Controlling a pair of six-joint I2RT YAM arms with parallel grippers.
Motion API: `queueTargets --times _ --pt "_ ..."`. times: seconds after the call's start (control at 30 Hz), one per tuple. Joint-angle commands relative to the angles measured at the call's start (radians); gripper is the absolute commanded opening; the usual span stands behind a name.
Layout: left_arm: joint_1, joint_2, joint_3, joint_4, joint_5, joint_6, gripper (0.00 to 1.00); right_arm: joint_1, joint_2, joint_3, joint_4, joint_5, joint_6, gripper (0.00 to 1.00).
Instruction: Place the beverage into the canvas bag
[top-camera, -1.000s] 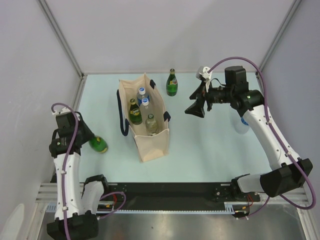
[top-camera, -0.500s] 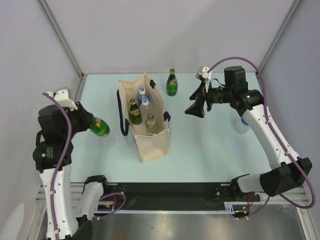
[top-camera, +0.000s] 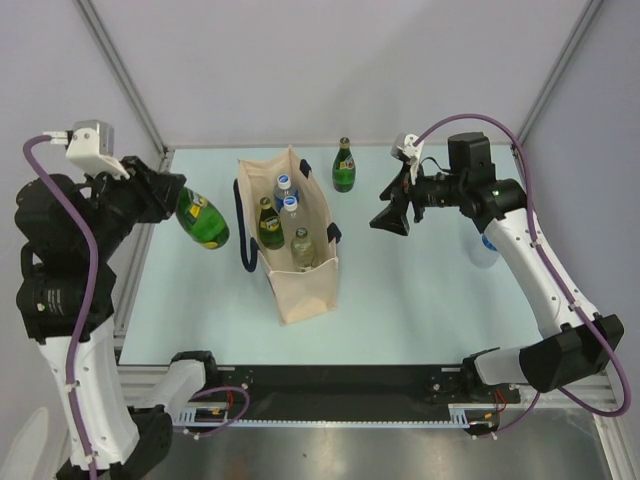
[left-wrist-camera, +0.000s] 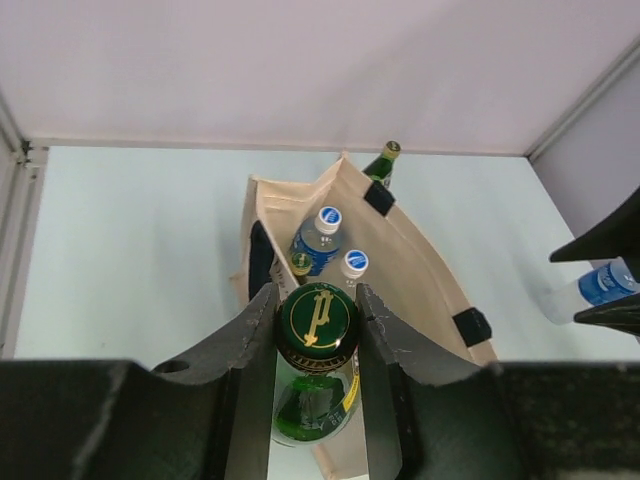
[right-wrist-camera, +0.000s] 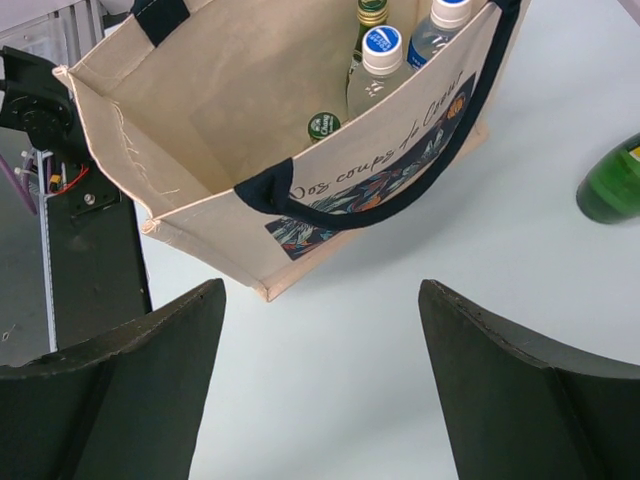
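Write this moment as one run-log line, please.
left gripper: shut on green glass bottle, aloft beside beige canvas bag | right gripper: open, empty, other side of bag

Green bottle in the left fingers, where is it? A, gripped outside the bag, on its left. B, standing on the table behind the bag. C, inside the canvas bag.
A: the left gripper clamps the green bottle, left of the canvas bag in the top view.

The left arm (top-camera: 62, 300) is standing tall at the left edge, elbow high, wrist reaching right. Its left gripper (left-wrist-camera: 315, 297) is pinching the neck of a green bottle (top-camera: 205, 222), holding it tilted in the air. The right arm (top-camera: 532, 262) is stretching in from the right, and the right gripper (right-wrist-camera: 320, 330) is gaping wide, pointing left.
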Motion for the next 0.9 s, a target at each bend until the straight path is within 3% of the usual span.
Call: queueTargets --times 0.0,0.3,0.43,0.63,0.73,0.87 --pt "-0.118 0.067 0.104 0.147 0.012 -0.056 0.0 -0.002 0.002 0.004 -0.005 0.011 -0.006 0.84" --pt "-0.379 0.196 0.221 0.154 -0.117 -0.014 0.0 -0.002 0.001 -0.003 -0.023 0.028 -0.023 0.84" --pt "-0.471 0.24 0.219 0.162 -0.174 0.025 0.0 -0.001 -0.001 0.0 -0.074 -0.045 -0.076 0.84" --pt "-0.542 0.251 0.086 0.222 -0.223 0.056 0.0 0.05 -0.014 0.03 -0.267 -0.191 -0.354 0.85" --pt "-0.553 0.246 0.019 0.255 -0.233 0.061 0.0 0.128 -0.008 0.069 -0.417 -0.192 -0.586 0.86" --pt "-0.553 0.24 -0.06 0.312 -0.229 0.067 0.0 0.218 0.016 0.132 -0.487 -0.169 -0.705 0.87"
